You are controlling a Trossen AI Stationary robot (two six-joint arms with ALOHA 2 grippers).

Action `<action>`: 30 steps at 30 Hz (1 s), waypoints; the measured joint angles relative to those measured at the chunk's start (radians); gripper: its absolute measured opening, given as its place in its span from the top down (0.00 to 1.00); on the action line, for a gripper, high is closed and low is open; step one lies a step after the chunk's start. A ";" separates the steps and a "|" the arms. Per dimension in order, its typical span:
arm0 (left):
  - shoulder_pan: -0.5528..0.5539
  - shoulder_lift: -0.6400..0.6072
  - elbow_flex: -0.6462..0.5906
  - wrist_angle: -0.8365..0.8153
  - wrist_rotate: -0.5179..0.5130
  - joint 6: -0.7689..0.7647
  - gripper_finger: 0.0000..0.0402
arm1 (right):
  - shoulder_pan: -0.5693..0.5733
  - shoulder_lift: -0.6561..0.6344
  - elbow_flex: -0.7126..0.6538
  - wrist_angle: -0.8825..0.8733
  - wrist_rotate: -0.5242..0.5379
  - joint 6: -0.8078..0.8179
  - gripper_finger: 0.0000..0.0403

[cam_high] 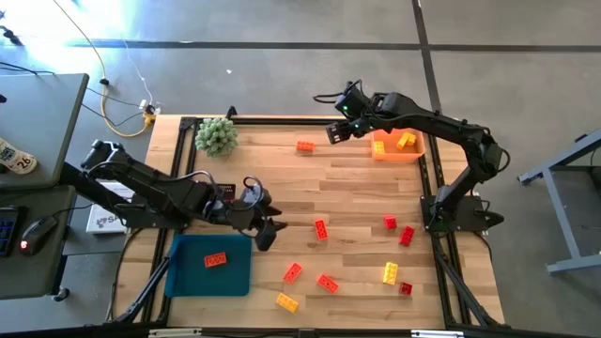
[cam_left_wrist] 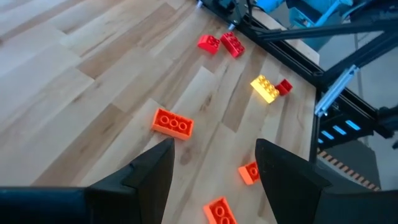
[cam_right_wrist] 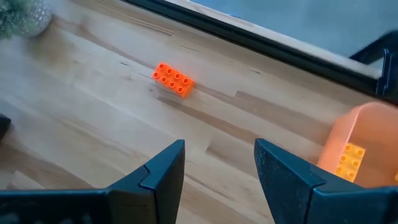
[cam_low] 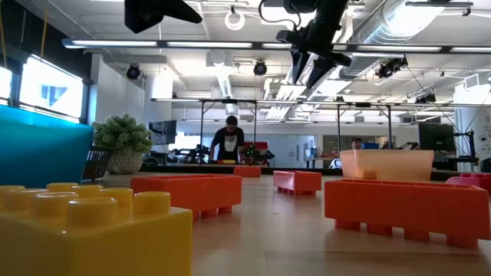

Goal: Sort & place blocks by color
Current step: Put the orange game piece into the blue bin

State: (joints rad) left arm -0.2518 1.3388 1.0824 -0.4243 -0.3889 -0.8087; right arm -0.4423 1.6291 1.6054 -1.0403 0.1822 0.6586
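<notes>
progress check, going left to right over the table (cam_high: 357,188): the blue tray (cam_high: 192,277) at the front left has just one orange-red block (cam_high: 216,260) in it so far. the left pincer (cam_high: 267,233) hangs right beside that tray's far corner, jaws apart and empty.

most of the blocks are unsorted, loose on the wood: a yellow one (cam_high: 286,302) at the front edge, reds around the middle (cam_high: 321,228), then a yellow-and-red bunch (cam_high: 390,273) toward the front right. one orange block (cam_high: 305,145) sits alone near the back edge.

the right pincer (cam_high: 340,130) hovers just beside the orange bin (cam_high: 413,154) at the back right, also parted with nothing in it. that bin holds two yellow blocks (cam_high: 406,141). so i'd say barely started, roughly three sorted and ten or so left.
</notes>
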 joint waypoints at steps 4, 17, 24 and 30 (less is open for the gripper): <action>-0.028 0.000 0.000 -0.007 -0.001 0.000 0.47 | 0.004 0.000 0.000 -0.006 0.002 0.052 0.55; -0.110 0.028 -0.022 -0.030 -0.103 -0.053 0.47 | 0.040 0.000 0.000 0.006 0.054 0.129 0.55; -0.131 0.140 -0.023 -0.003 -0.092 -0.053 0.47 | 0.051 0.001 0.000 0.007 0.059 0.146 0.55; -0.134 0.254 -0.005 0.032 -0.046 -0.074 0.47 | 0.060 0.001 0.000 0.010 0.080 0.149 0.55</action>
State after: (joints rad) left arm -0.3862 1.5927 1.0775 -0.3921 -0.4348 -0.8824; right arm -0.3823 1.6299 1.6051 -1.0307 0.2623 0.8078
